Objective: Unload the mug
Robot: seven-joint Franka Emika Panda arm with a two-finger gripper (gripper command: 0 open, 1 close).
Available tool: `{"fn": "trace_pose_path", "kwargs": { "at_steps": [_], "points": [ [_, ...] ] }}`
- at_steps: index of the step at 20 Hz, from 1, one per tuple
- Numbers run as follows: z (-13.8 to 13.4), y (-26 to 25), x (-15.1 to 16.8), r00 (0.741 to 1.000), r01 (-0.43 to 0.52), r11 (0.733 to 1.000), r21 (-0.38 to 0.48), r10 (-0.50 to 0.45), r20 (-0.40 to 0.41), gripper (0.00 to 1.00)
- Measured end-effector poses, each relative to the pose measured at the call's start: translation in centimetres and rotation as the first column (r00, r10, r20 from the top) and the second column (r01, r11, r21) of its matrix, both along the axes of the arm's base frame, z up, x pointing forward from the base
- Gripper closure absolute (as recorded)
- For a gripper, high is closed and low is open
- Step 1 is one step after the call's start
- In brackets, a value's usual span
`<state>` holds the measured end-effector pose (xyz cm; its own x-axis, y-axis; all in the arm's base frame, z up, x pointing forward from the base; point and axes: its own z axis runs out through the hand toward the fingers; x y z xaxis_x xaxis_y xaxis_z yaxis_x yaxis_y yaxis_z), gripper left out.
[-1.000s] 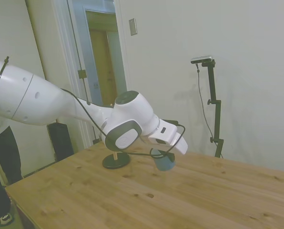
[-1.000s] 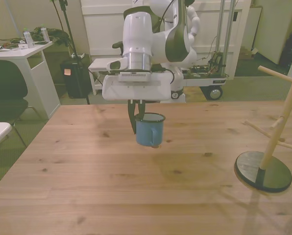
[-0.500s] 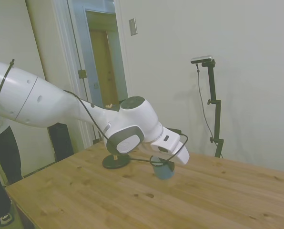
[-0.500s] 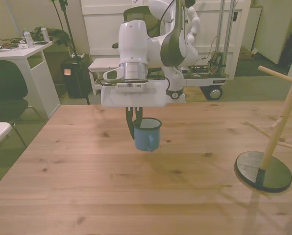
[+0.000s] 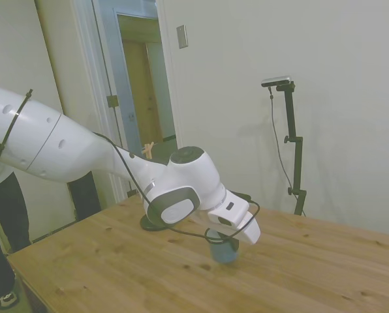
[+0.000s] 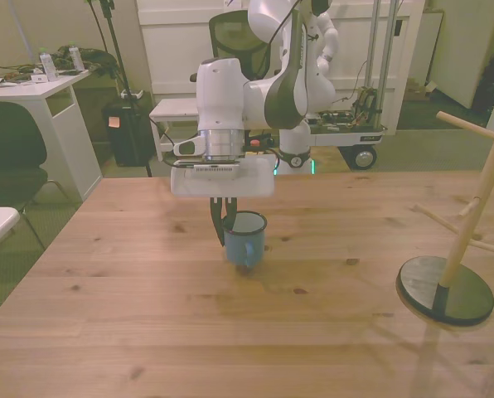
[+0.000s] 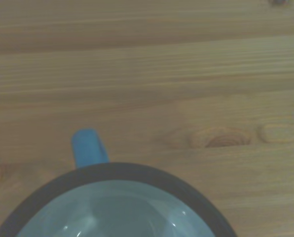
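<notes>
Lowered since a second ago, the mug (image 6: 245,241) reaches mid-bench (image 6: 131,315), the claw (image 6: 224,233) clamped on its rim, keeping it upright for release.

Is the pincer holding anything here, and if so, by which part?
The pincer holds the mug by its rim wall, on the front view's left side; the handle is free.

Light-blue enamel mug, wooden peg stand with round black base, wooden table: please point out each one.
Light-blue enamel mug (image 6: 246,246), front view, outer wall.
Wooden peg stand with round black base (image 6: 446,290), front view, base disc.
Wooden table (image 6: 106,315), front view, bare top.
</notes>
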<state>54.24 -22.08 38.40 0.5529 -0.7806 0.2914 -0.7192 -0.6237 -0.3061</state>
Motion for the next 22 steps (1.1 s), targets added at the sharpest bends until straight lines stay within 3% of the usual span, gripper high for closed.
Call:
{"fn": "trace_pose_path", "kwargs": {
  "at_steps": [16, 17, 22],
  "points": [
    [-2.0, -0.3, -0.2, 0.999, 0.000, 1.000, 0.003, 0.000, -0.040, 1.00],
    [-2.0, -0.3, -0.2, 0.999, 0.000, 1.000, 0.003, 0.000, -0.040, 0.00],
    [-2.0, 0.0, -0.1, 0.999, -0.007, 1.000, 0.000, 0.007, -0.041, 0.00]
  ]
}}
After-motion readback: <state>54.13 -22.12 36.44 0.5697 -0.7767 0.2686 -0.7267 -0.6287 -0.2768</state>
